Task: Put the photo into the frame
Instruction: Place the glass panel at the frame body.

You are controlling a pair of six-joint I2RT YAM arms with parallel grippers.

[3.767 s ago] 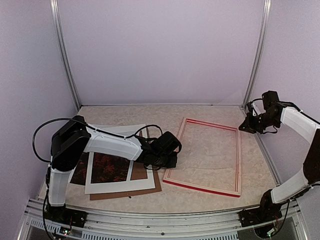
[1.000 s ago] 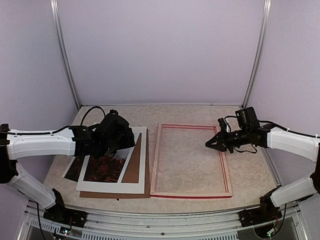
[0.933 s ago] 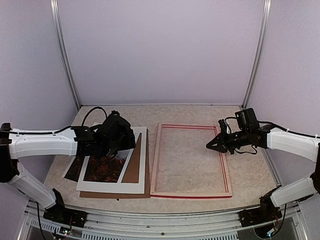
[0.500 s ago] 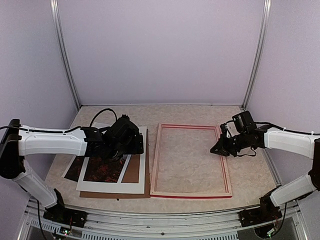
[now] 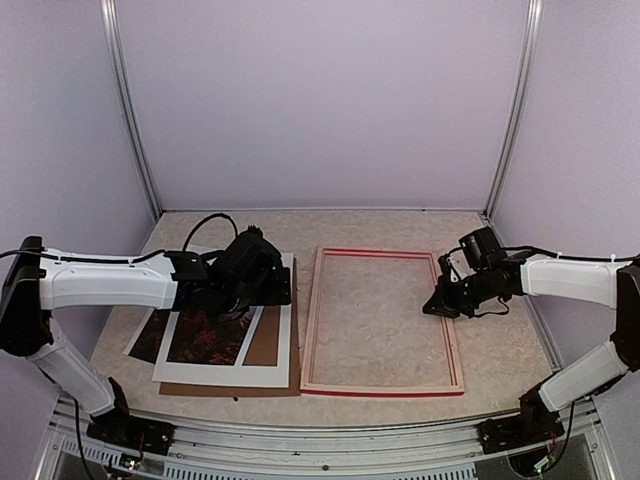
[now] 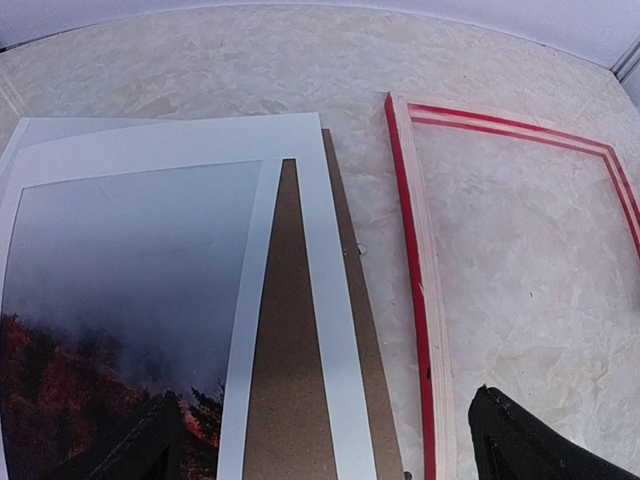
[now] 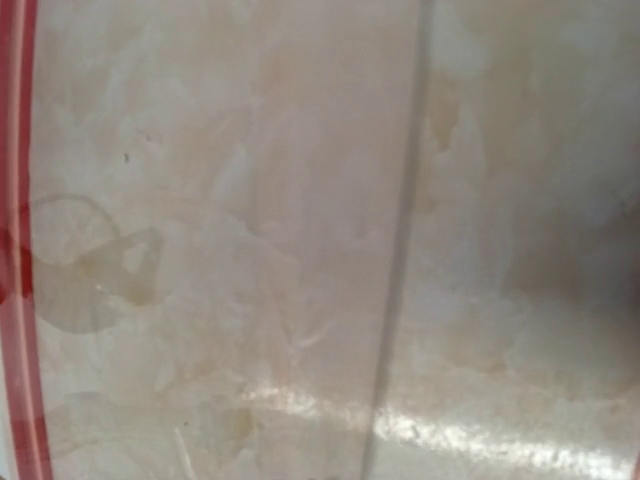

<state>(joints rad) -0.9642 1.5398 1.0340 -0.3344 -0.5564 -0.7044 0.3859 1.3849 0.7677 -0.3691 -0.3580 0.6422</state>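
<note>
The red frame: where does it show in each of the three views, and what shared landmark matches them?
Top external: the frame lies flat, right of centre.
Left wrist: right half, its left rail running down the picture.
Right wrist: only a red rail along the left edge.
Shared landmark: the marbled beige tabletop.

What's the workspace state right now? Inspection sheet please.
Surface: beige marbled table, no spills seen.
Job's things: frame lies flat, pale face up, with bare table showing through its opening; photo lies askew under the white mat board, on the brown backing board.
Clutter: nothing seen.
Grippers: left gripper open above the mat board's right side, holding nothing; right gripper shut at the frame's right rail, contact unclear.
Cables: black cable arcs up behind the left gripper.
Surroundings: plain walls, metal posts.
</note>
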